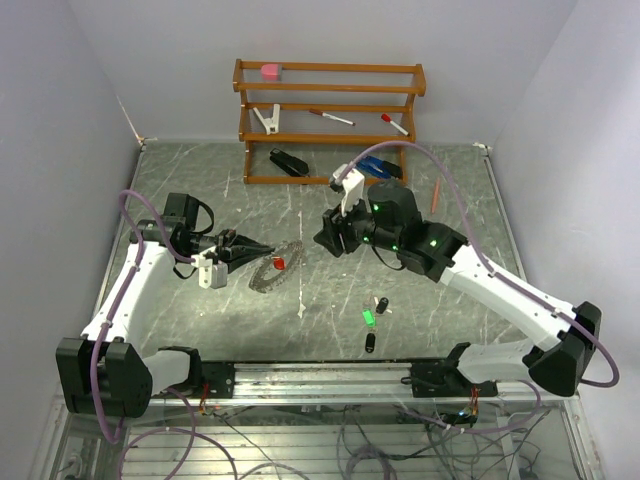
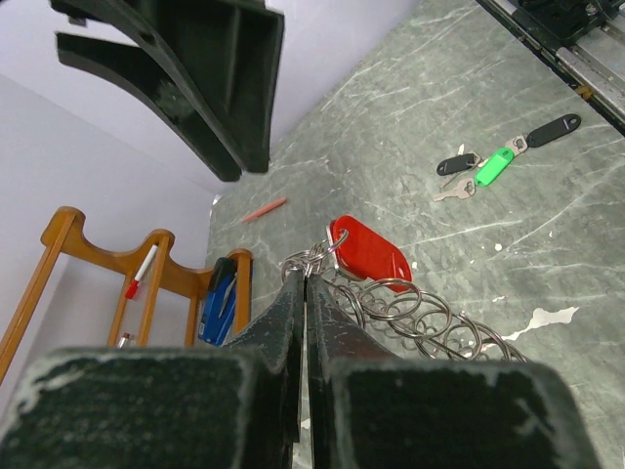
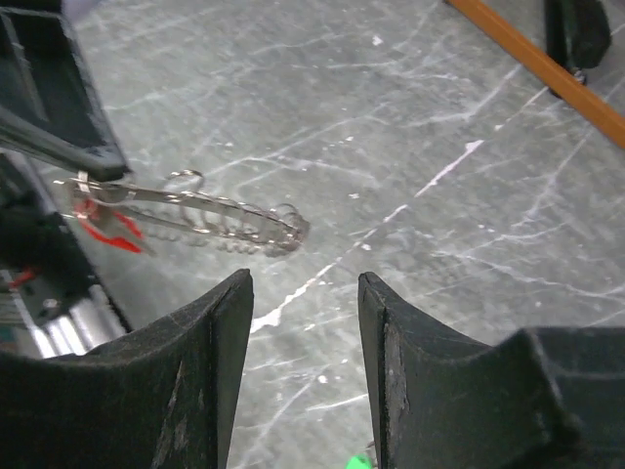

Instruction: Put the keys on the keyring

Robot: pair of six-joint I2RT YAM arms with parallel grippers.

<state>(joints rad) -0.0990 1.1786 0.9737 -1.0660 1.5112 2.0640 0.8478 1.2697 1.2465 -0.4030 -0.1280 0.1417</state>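
Nearest the arm bases, 3 loose keys lie on the table (image 1: 200, 180). They are the green key (image 1: 368, 318) (image 2: 494, 166), a black key (image 1: 381, 304) (image 2: 457, 162) just beside it and a second black key (image 1: 369, 343) (image 2: 552, 129) closer to the rail. All 3 are well apart from both pairs of fingers.

Farther in, the left gripper (image 1: 255, 248) (image 2: 305, 293) has its fingers pressed together, pinching the rim of the keyring (image 1: 277, 268) (image 2: 420, 318) (image 3: 195, 215). The ring juts out past the fingertips, tilted and lifted off the table. The red key (image 1: 278, 263) (image 2: 369, 249) hangs on it just beyond the fingertips.

The right gripper (image 1: 335, 238) (image 3: 303, 293) hovers across from the ring's free end with its fingers spread and nothing between them. The ring lies ahead and to one side of its fingertips.

Farthest back stands a wooden rack (image 1: 330, 110), with an orange pencil (image 1: 436, 195) (image 2: 264, 210) on the table near it.
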